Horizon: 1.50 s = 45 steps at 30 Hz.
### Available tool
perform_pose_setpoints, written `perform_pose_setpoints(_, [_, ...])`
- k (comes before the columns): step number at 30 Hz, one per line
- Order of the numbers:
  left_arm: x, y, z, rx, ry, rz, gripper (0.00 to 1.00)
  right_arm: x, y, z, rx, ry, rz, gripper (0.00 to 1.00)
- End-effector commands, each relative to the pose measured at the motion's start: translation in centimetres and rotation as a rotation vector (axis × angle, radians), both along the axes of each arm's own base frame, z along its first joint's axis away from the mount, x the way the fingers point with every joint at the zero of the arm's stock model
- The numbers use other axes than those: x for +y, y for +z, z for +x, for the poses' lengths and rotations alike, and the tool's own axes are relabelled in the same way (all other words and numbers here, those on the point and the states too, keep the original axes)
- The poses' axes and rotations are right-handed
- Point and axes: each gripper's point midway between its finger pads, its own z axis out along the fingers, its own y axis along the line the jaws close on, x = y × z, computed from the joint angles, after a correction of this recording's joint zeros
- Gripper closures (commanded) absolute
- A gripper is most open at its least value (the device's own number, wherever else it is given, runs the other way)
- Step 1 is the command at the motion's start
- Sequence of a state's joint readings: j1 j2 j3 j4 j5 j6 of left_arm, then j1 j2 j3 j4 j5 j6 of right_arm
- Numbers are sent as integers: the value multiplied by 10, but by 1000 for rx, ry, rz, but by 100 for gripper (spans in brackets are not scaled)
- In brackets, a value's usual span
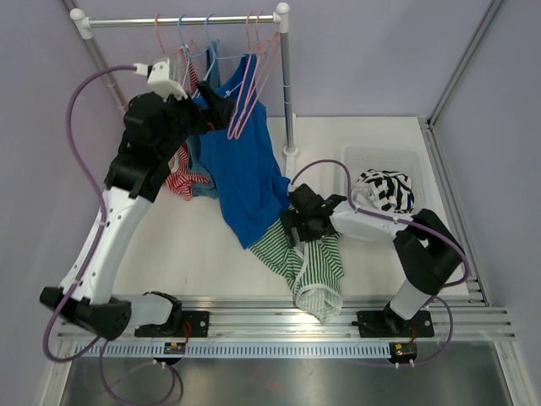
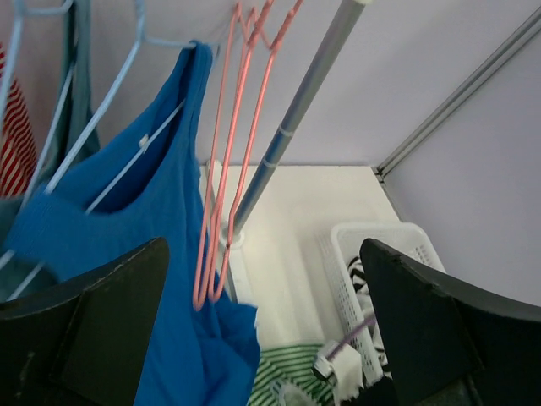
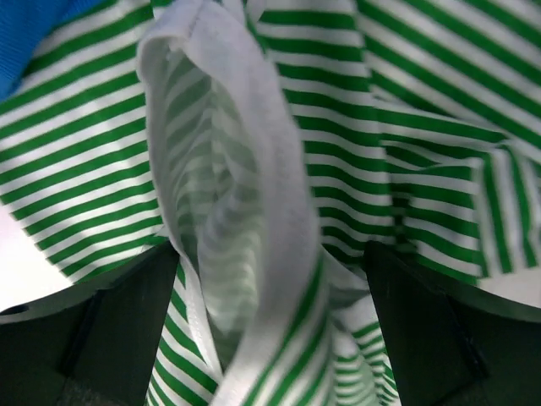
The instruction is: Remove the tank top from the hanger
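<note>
1. Left gripper: jaws wide, holding nothing, left of centre just below the rail.
2. Blue tank top: hung on its pale hanger by one strap, hem trailing onto the table.
3. Right gripper: jaws wide, straddling striped cloth, near centre.

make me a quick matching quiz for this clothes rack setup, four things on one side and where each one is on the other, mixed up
Things
1. blue tank top
2. green striped top
3. black and white cloth
4. pink hangers

Places
a. in the white basket
b. hanging bare on the rail
c. on a light blue hanger
d. lying at the near edge of the table

Pairs: 1-c, 2-d, 3-a, 4-b
</note>
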<state>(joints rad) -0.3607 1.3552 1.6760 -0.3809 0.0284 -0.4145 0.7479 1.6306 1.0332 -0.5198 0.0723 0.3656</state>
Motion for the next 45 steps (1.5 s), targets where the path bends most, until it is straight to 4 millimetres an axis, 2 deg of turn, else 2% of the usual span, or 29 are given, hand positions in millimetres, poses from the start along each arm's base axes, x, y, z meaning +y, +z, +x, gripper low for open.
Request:
perform_pose_setpoints(1, [27, -17, -30, -6, 87, 2, 1, 16, -12, -4, -7, 4, -62, 0])
perform_pose_setpoints(3, [40, -13, -58, -35, 104, -16, 1, 14, -26, -8, 7, -10, -96, 0])
perform_pose_setpoints(5, [51, -38, -73, 13, 135, -6, 1, 9, -43, -12, 21, -30, -152, 0])
perform_pose_setpoints(6, [56, -43, -80, 19, 148, -6, 1, 8, -47, -13, 20, -34, -167, 0])
perform_pose_setpoints(7, [64, -37, -98, -7, 157, -19, 1, 6, -53, -16, 24, -29, -203, 3])
perform_pose_setpoints(8, [71, -58, -102, 39, 184, 7, 1, 5, -54, -16, 13, -28, -213, 19])
perform_pose_setpoints(10, [84, -62, -121, 27, 211, 15, 1, 10, -45, -17, -4, -11, -195, 54])
perform_pose_setpoints(11, [93, -77, -126, 59, 247, 42, 1, 13, -38, -16, -23, -5, -183, 92])
perform_pose_setpoints(12, [99, -82, -131, 65, 266, 56, 1, 12, -19, -17, -52, 2, -167, 100])
perform_pose_setpoints(14, [116, -88, -144, 81, 326, 86, 1, 11, 11, -11, -118, 0, -158, 100])
perform_pose_setpoints(19, [129, -86, -168, 70, 338, 114, 1, -4, 123, 1, -313, -28, -84, 100])
perform_pose_setpoints(21, [138, -88, -174, 70, 370, 128, 1, -15, 155, 0, -365, -40, -77, 100])
perform_pose_setpoints(22, [141, -90, -176, 71, 380, 140, 1, -17, 179, 6, -416, -60, -60, 100])
perform_pose_setpoints(24, [149, -95, -178, 77, 416, 157, 1, -26, 202, 6, -458, -61, -69, 100])
perform_pose_setpoints(25, [151, -100, -178, 81, 425, 165, 1, -30, 225, 11, -509, -87, -64, 100])
perform_pose_setpoints(27, [151, -103, -178, 80, 424, 172, 1, -42, 245, 14, -554, -94, -95, 100])
perform_pose_setpoints(28, [151, -105, -178, 83, 420, 177, 1, -49, 269, 19, -612, -130, -99, 100])
perform_pose_setpoints(30, [150, -107, -179, 88, 412, 190, 1, -59, 285, 22, -647, -134, -145, 100])
perform_pose_setpoints(31, [151, -106, -180, 85, 413, 197, 1, -66, 305, 27, -688, -168, -145, 100])
perform_pose_setpoints(34, [154, -109, -183, 84, 409, 228, 1, -92, 319, 47, -712, -248, -211, 100])
perform_pose_setpoints(35, [153, -113, -182, 87, 405, 236, 1, -116, 318, 61, -702, -321, -236, 100])
perform_pose_setpoints(37, [153, -115, -183, 74, 396, 242, 1, -135, 315, 77, -689, -381, -245, 100])
perform_pose_setpoints(38, [151, -116, -183, 70, 390, 240, 1, -156, 313, 85, -682, -440, -260, 100])
perform_pose_setpoints(39, [151, -121, -183, 71, 388, 242, 1, -159, 314, 95, -695, -453, -248, 100])
perform_pose_setpoints(40, [150, -121, -182, 63, 386, 237, 1, -159, 303, 101, -677, -441, -236, 100])
perform_pose_setpoints(41, [151, -120, -183, 54, 388, 228, 1, -174, 299, 111, -677, -472, -248, 100])
perform_pose_setpoints(42, [150, -120, -183, 53, 382, 227, 1, -178, 299, 125, -706, -483, -246, 100])
perform_pose_setpoints(43, [149, -119, -184, 45, 376, 221, 1, -187, 284, 133, -684, -490, -255, 100])
perform_pose_setpoints(45, [147, -115, -186, 25, 366, 213, 1, -209, 274, 156, -700, -533, -263, 100])
